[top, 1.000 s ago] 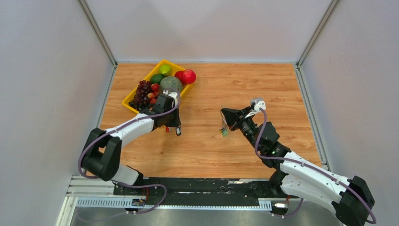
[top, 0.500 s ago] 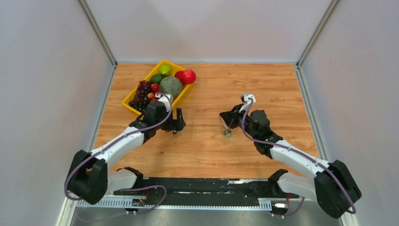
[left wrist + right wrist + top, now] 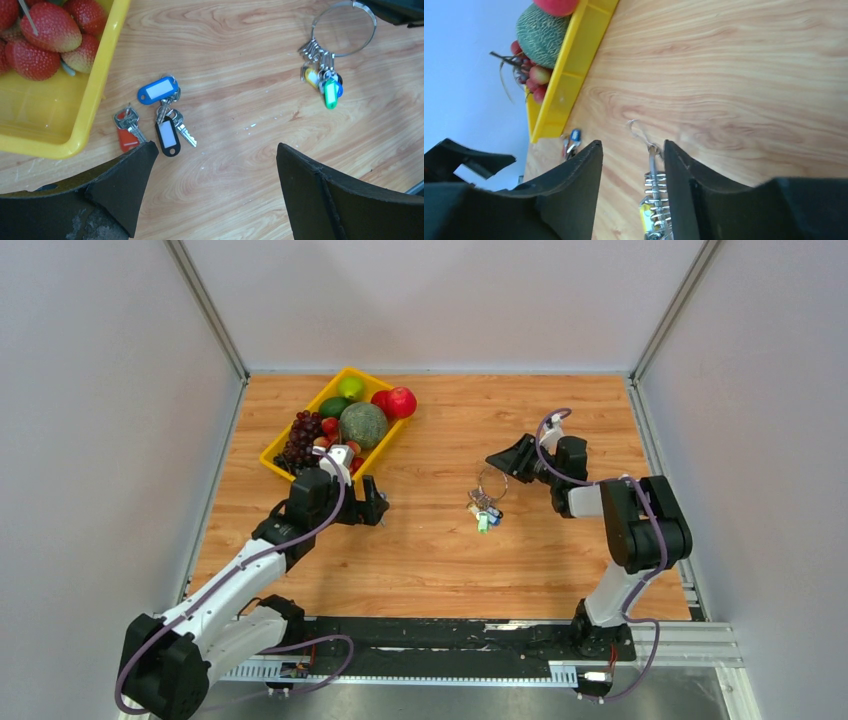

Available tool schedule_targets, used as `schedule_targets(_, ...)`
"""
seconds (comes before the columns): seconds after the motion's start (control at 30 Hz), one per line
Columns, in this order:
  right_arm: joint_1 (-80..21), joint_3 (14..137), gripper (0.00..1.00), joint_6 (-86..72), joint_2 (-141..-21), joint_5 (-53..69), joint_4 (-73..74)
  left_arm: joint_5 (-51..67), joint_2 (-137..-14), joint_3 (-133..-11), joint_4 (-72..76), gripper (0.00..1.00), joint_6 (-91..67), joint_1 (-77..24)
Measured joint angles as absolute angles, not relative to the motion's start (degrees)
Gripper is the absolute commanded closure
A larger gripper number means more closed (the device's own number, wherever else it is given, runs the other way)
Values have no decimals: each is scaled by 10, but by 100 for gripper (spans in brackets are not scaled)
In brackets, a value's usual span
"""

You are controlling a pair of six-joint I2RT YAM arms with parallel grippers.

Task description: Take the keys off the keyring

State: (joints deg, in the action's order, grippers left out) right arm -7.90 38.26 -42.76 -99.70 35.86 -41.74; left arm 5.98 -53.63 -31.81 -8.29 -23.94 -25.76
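Note:
The keyring (image 3: 344, 48), a thin silver wire loop, lies flat on the wood at mid-table (image 3: 492, 480). Several keys (image 3: 322, 80) with yellow, green and blue tags hang bunched on its near side (image 3: 484, 512). My right gripper (image 3: 503, 462) is at the ring's far right edge. In the right wrist view, the right gripper (image 3: 631, 145) is open, with the ring (image 3: 652, 165) edge-on beside one finger (image 3: 679, 190). Three loose keys lie by the tray, tagged blue (image 3: 159, 90), black (image 3: 166, 136) and red (image 3: 127, 140). My left gripper (image 3: 215, 150) hovers open just near of them, holding nothing.
A yellow tray (image 3: 272, 453) at the back left holds grapes (image 3: 303, 438), a melon (image 3: 362, 420), apples (image 3: 396, 402) and strawberries (image 3: 45, 35). Its corner (image 3: 95, 75) is close to the loose keys. Grey walls enclose the table on three sides.
The left gripper opened and rose a little. The right arm swung right and lowered the ring with its keys onto the table, and its jaws opened.

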Motion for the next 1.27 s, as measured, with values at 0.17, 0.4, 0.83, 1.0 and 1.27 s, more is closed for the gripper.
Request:
schedule_targets(0.17, -64, 415, 5, -394, -991, 336, -355, 54, -520, -307, -84, 0, -239, -258)
schedule_targets(0.4, -72, 424, 0, -311, -816, 223, -206, 21, -451, -303, -84, 0, -241, -258)
schedule_targets(0.83, -73, 346, 0, -232, -450, 179, -69, -36, -382, -346, -146, 0, -253, -258)
schedule_targets(1.0, -73, 304, 0, -220, -353, 137, -36, -42, -338, -346, -157, 0, -251, -258)
schedule_targets(1.27, -73, 288, 0, -208, -302, 100, -23, -57, -274, -346, -157, 0, -234, -258)
